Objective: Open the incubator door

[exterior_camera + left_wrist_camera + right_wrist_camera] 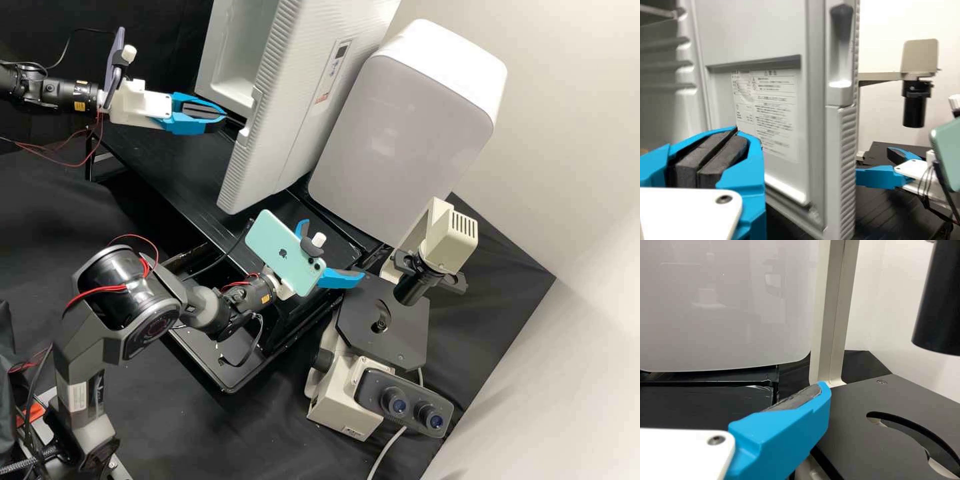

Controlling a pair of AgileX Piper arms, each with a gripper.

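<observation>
Incubator door (297, 113) stands open just beside the left tool (223, 119), clenched on nothing; pushing too hard could strain its hinge. The right tool (333, 249) is spread, empty.

One incubator door (303, 100), one microscope (400, 333), two phones (280, 247)

We see off-white walls (567, 87) meeting in a corner, RH side of high view, w/ brighter light on the lower one. Blk benchtop (177, 157) has a slight sheen; blk drape (157, 23) behind, blk cloth (253, 437) in fg.
</observation>
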